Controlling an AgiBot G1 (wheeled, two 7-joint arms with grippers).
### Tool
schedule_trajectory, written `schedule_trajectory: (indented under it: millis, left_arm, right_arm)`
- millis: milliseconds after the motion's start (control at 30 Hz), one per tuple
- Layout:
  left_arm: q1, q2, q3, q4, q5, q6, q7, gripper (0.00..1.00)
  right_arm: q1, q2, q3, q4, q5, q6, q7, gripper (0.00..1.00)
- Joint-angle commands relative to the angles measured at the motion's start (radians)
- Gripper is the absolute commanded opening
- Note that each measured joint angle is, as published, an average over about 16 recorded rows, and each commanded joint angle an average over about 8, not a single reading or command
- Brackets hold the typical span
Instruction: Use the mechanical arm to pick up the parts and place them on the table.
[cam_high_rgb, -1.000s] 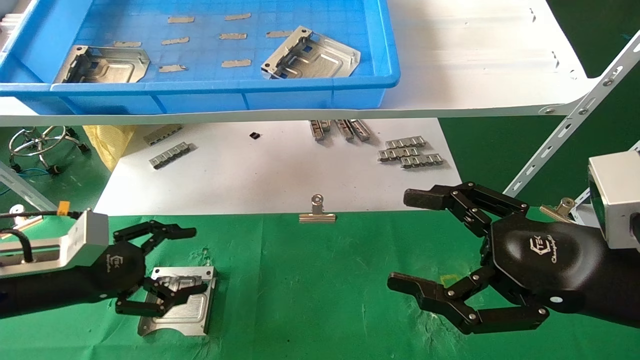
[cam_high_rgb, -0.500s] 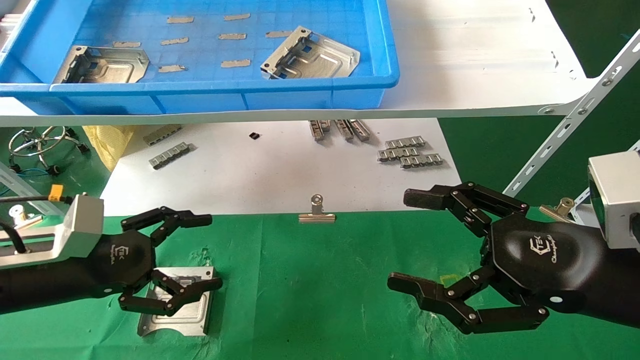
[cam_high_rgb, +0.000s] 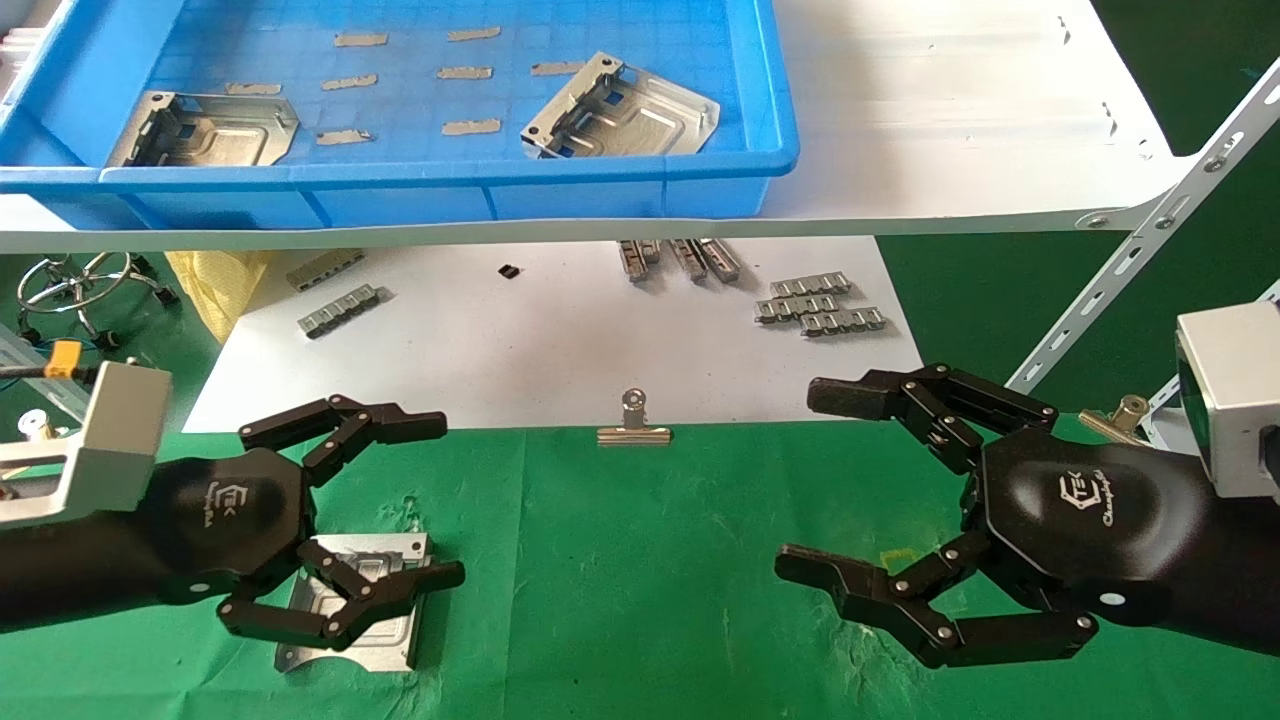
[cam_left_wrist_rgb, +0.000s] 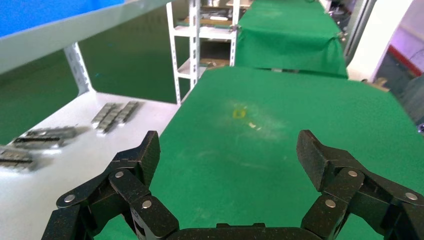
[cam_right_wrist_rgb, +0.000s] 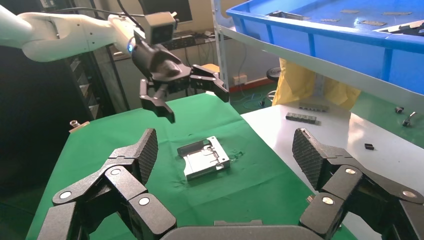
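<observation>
Over the green cloth of the table (cam_high_rgb: 650, 560), my left gripper (cam_high_rgb: 390, 520) hangs with its fingers spread wide and nothing between them; the right wrist view shows it clear above the part (cam_right_wrist_rgb: 204, 158), which lies flat on the cloth under it, by itself and touching no finger. I judge that plate as delivered, and my fingers are splayed so they come away without catching its upturned, slotted edge. It is thin stamped sheet, silvery and dully reflective, with clipped corners and a raised outline pressed into its face; on wrinkled fabric it should sit quietly, but it offers little lip to pinch. Two more parts, one (cam_high_rgb: 205, 128) at the left end and another (cam_high_rgb: 622, 107) lying askew farther right, wait in the blue plastic tray (cam_high_rgb: 640, 185), whose ribbed floor also carries scraps of tape-like strip. That tray stands on the white shelf board (cam_high_rgb: 950, 130) above the table, so each remaining plate calls for a reach up and over its wall. My right gripper (cam_high_rgb: 830, 490) idles over the cloth on the other side, fingers equally wide apart and empty.
</observation>
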Motion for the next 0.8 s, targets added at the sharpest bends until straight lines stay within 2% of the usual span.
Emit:
schedule_trajectory:
  millis: [33,567,800]
  left_arm:
    - [0.014,-0.006,-0.02,-0.036,-0.005,-0.003,-0.025,1.0]
    - [0.123,-0.051,-0.175,-0.318,-0.043,-0.031,-0.223,1.0]
    - [0.155,-0.064,-0.221,-0.401,-0.055,-0.038,-0.276,1.0]
  right_arm:
    - [0.0,0.0,0.0,0.0,0.0,0.0,0.0,1.0]
    - [0.0,0.0,0.0,0.0,0.0,0.0,0.0,1.0]
    - [0.0,0.0,0.0,0.0,0.0,0.0,0.0,1.0]
